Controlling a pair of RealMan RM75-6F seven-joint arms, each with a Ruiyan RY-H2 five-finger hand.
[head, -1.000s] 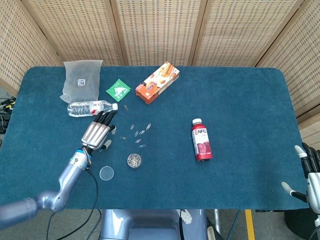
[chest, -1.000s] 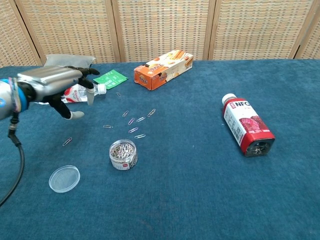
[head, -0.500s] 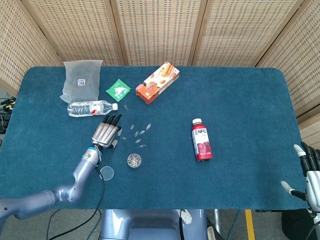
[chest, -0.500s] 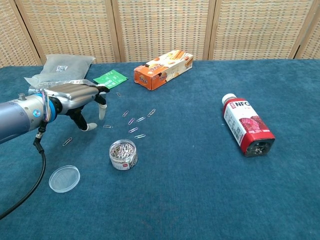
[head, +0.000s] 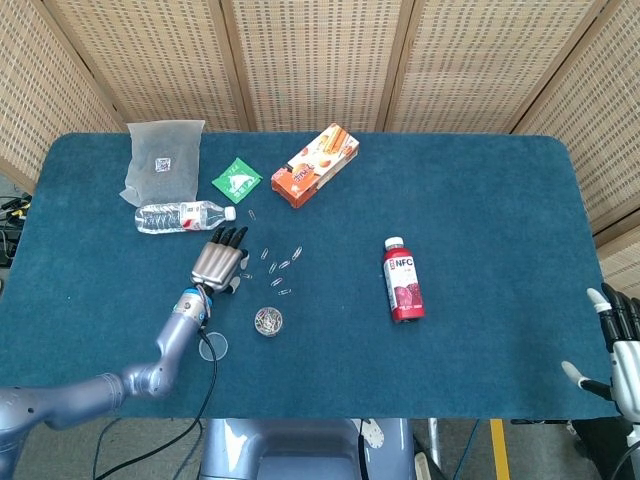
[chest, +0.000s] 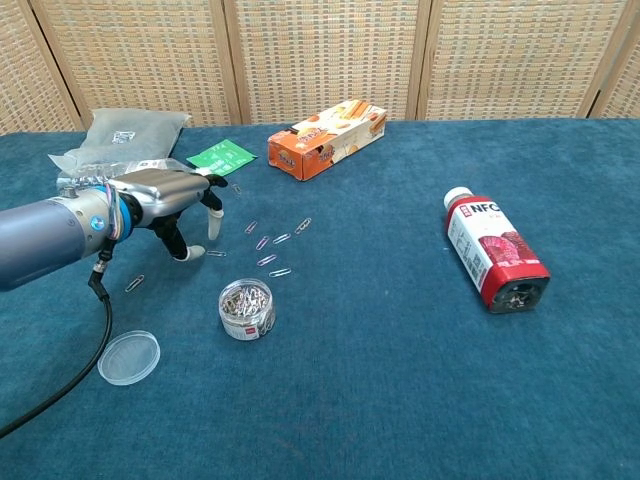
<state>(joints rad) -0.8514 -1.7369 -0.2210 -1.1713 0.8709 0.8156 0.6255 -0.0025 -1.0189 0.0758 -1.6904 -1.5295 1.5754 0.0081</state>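
On the blue table (head: 480, 180), the left hand (chest: 170, 200) hovers low with its fingers spread and pointing down, holding nothing, its tips just above a loose paper clip (chest: 216, 253) lying left of the scattered paper clips (chest: 275, 243). The right hand (head: 622, 355) sits off the table's near right corner, fingers apart and empty. Near the left hand stand the open jar of paper clips (chest: 246, 308), its clear lid (chest: 128, 357) and a lying water bottle (head: 182, 215).

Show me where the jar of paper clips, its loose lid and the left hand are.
jar of paper clips (chest: 245, 309), chest view, on its clear side wall.
loose lid (chest: 128, 357), chest view, middle of the clear disc.
left hand (chest: 165, 195), chest view, back of the hand.
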